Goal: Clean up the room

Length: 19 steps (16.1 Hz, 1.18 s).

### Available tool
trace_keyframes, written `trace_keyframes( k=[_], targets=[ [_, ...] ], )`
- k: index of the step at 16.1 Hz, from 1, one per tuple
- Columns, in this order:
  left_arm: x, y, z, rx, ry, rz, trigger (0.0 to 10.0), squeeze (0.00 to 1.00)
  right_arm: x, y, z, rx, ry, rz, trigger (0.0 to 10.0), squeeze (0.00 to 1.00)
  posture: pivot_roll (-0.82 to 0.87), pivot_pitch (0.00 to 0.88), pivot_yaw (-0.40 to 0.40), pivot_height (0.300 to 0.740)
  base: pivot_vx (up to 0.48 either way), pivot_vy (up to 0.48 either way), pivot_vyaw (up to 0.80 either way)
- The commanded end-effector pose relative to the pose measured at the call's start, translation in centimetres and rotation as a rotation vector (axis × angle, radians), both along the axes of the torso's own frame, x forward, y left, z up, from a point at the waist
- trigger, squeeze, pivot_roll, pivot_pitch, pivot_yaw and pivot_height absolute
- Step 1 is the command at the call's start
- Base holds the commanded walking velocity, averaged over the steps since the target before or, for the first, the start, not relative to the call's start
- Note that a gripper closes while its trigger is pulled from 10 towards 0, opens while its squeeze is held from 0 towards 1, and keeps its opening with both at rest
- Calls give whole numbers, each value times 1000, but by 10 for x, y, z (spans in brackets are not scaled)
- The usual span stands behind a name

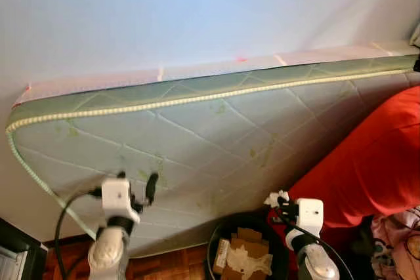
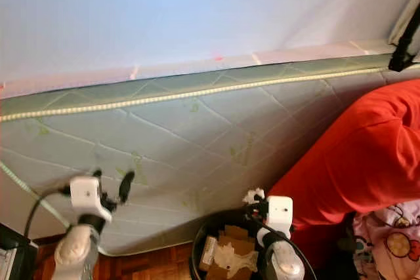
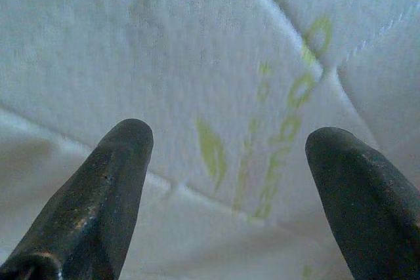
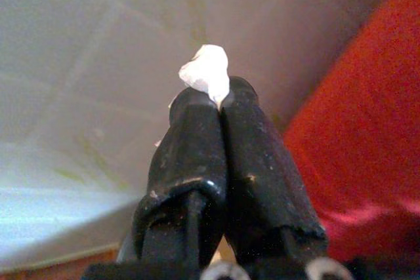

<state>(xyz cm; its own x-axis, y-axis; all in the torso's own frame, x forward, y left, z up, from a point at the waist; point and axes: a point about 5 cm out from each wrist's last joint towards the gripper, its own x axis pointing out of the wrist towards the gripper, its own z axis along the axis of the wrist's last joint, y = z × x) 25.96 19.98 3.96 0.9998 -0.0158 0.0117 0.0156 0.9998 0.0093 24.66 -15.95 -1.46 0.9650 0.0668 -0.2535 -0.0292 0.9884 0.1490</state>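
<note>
A: What is the right tool (image 1: pixel 278 202) doing?

B: Its two black fingers (image 4: pixel 197 142) are pressed together on a small white scrap of tissue (image 4: pixel 207 73), which sticks out past the tips. The tool hangs just above the rim of a black bin (image 1: pixel 222 235) on the wooden floor (image 1: pixel 164 268).

A: What's in the bin?

B: Pieces of brown cardboard and some pale crumpled paper (image 1: pixel 246 257).

A: And the left tool (image 1: pixel 136 188)?

B: Spread wide, nothing between its fingers (image 3: pixel 111 181). It is raised in front of a quilted mattress (image 1: pixel 197 136), close to the fabric with its green leaf print; I cannot tell whether it touches.

A: How does the mattress stand?

B: On its edge, leaning against a pale blue wall (image 1: pixel 197 11), with a green border along the top.

A: Anything else nearby?

B: A large red cloth (image 1: pixel 374 162) bulges beside the right arm, against the mattress, and a pink patterned fabric (image 2: pixel 394 240) lies below it in the corner.
</note>
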Motion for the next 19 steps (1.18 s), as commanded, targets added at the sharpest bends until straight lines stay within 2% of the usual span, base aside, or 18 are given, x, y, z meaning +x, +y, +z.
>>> trace_keyframes(
  k=[1,5,8,12,16,19],
  targets=[
    [3,-2,12,9,-38,-7,10000,0,1,3,2,8,-15,4,10000,0,46,7,-39,740,0,0,0],
    [-12,3,11,-5,21,23,10000,0,1,-1,3,-3,-11,-36,10000,0,56,0,-35,740,0,0,0],
    [-9,1,14,-28,41,25,10000,0,6,2,5,-19,10,-30,10000,0,58,18,-45,740,0,0,0],
    [-6,-6,17,-51,48,13,10000,0,9,-4,9,-33,-16,-38,10000,0,53,35,-44,696,0,0,0],
    [-6,-7,15,-66,68,14,10000,0,9,-4,8,-38,-9,-22,10000,0,56,43,-45,696,0,0,0],
    [-5,-6,16,-63,71,15,10000,0,10,-2,8,-43,-3,-16,10000,0,55,45,-44,666,0,0,0]
  ],
)
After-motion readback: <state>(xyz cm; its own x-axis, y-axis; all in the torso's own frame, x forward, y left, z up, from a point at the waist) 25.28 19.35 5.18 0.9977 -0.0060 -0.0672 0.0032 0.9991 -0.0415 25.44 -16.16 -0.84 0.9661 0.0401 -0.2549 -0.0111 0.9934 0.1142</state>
